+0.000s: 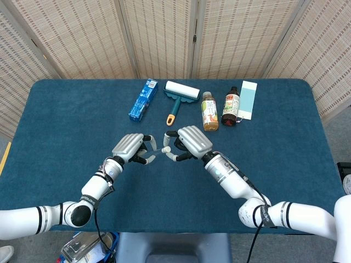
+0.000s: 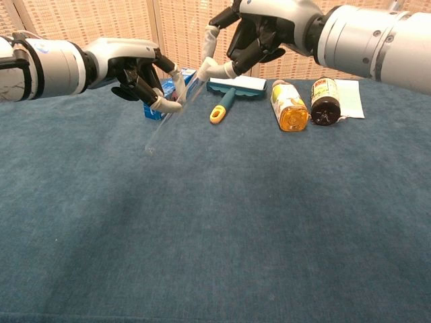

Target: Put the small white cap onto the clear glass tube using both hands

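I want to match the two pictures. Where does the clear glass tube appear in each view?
Head view: the clear glass tube is barely visible, centre, between the two robot hands.
Chest view: upper left, slanting down-left from the left robot hand.
Shared landmark: the lint roller lies on the table behind it.

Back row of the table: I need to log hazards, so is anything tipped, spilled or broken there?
Nothing spilled or broken. The amber-filled clear bottle and dark brown bottle both lie on their sides, caps apparently on; the dark one lies beside a pale paper sheet.

Clear glass tube (image 2: 174, 112) slants above the table, white cap (image 2: 200, 76) seemingly at its top.
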`<action>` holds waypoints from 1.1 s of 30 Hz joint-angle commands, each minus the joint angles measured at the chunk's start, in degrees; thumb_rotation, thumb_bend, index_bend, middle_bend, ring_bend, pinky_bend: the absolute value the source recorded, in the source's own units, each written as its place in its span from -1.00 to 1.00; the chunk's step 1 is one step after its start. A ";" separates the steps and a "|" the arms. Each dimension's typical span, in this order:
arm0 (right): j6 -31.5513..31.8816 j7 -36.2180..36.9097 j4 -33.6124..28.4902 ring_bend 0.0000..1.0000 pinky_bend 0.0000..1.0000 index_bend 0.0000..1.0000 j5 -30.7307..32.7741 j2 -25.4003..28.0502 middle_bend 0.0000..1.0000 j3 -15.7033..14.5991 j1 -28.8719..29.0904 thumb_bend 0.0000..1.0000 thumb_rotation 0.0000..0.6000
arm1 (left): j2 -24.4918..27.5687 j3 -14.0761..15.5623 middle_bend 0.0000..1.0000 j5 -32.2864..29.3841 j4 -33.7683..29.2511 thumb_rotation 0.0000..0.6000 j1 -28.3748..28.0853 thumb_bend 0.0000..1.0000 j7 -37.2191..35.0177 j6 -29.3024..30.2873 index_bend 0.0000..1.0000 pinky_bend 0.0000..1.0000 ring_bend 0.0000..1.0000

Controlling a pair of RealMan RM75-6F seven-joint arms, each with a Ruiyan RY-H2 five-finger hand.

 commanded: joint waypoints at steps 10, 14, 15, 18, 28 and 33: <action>0.08 -0.07 0.54 1.00 1.00 0.10 0.30 -0.45 1.00 -0.02 0.01 -0.54 1.00 | -0.21 0.28 1.00 0.19 0.62 1.00 -0.07 -0.30 -0.05 0.04 0.26 1.00 1.00; 0.02 0.04 0.79 1.00 1.00 -0.05 0.34 -0.67 1.00 0.05 0.10 -0.72 1.00 | -0.29 0.37 1.00 0.17 0.87 1.00 -0.14 -0.30 0.13 0.17 0.26 1.00 1.00; -0.02 0.07 0.86 1.00 1.00 -0.09 0.35 -0.71 1.00 0.07 0.14 -0.75 1.00 | -0.31 0.34 1.00 0.14 0.90 1.00 -0.14 -0.30 0.07 0.17 0.26 1.00 1.00; 0.06 0.28 1.07 1.00 1.00 -0.18 0.19 -0.94 1.00 0.17 0.19 -0.80 1.00 | -0.31 0.46 1.00 0.17 1.10 1.00 -0.13 -0.30 0.10 0.11 0.26 1.00 1.00; 1.37 1.68 -0.49 1.00 1.00 -0.32 -1.60 1.27 1.00 0.31 -1.14 -0.81 1.00 | 0.08 1.71 1.00 0.90 2.44 1.00 0.28 -0.30 1.25 0.45 0.26 1.00 1.00; 2.63 1.34 -2.94 1.00 1.00 -0.33 -2.75 4.86 1.00 -0.16 -2.92 -0.81 1.00 | -0.29 3.21 1.00 2.03 3.70 1.00 0.56 -0.30 3.35 1.54 0.27 1.00 1.00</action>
